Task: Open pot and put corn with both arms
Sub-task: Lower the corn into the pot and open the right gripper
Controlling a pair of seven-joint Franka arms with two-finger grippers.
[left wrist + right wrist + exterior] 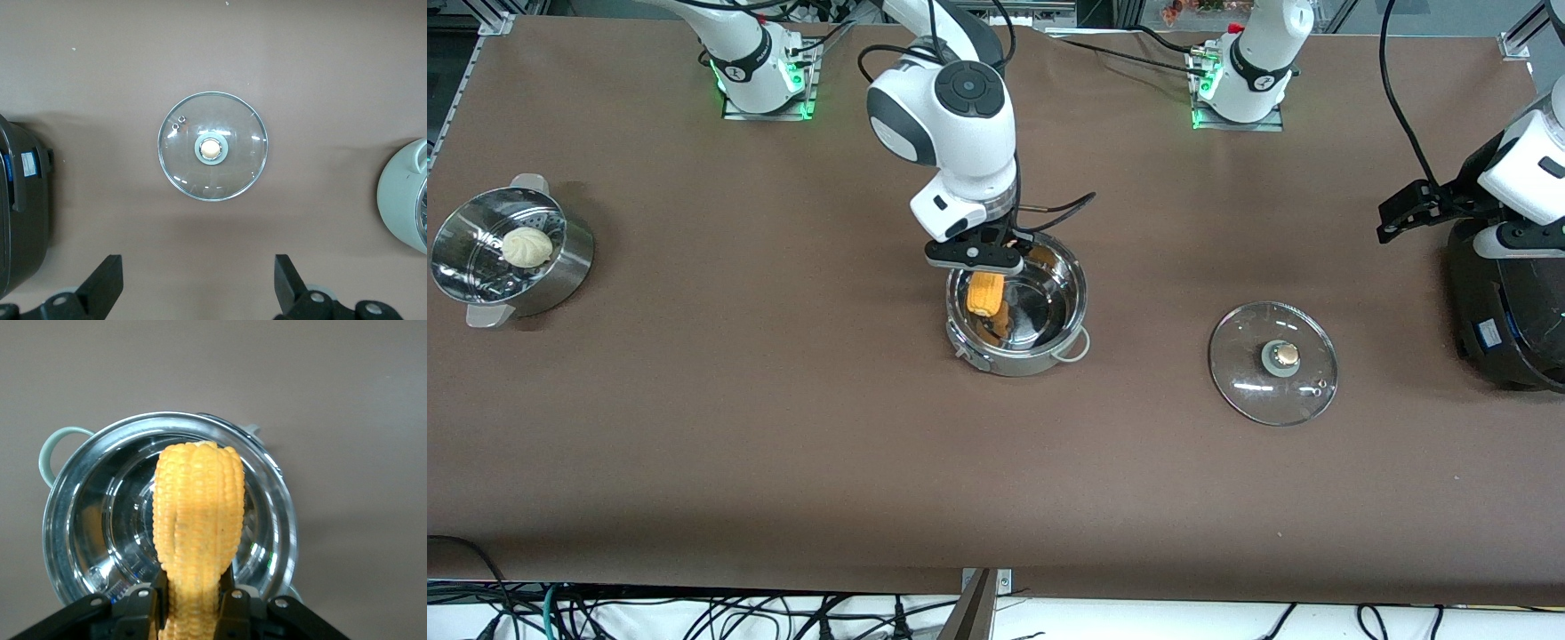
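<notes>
Lid (1272, 363) is lying beside the pot (1017, 307); your right hand (975, 256) is gripping the corn (986, 292) over it. Released tilted, it could catch the rim. Your left hand (197, 283) is hanging released above the lid.

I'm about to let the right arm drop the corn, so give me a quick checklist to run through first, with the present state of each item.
1. Pot open: ok, no lid on it, bare steel inside.
2. Lid out of the way: ok, flat on the table, apart from the pot toward the left arm's end.
3. Corn held: ok, the right gripper is shut on one end of it.
4. Corn over the pot: ok, it hangs above the pot's opening in both views.
5. Corn clear of the rim: ok, it is over the opening, not the rim.
6. Left gripper clear: ok, open, empty, up above the lid.
</notes>
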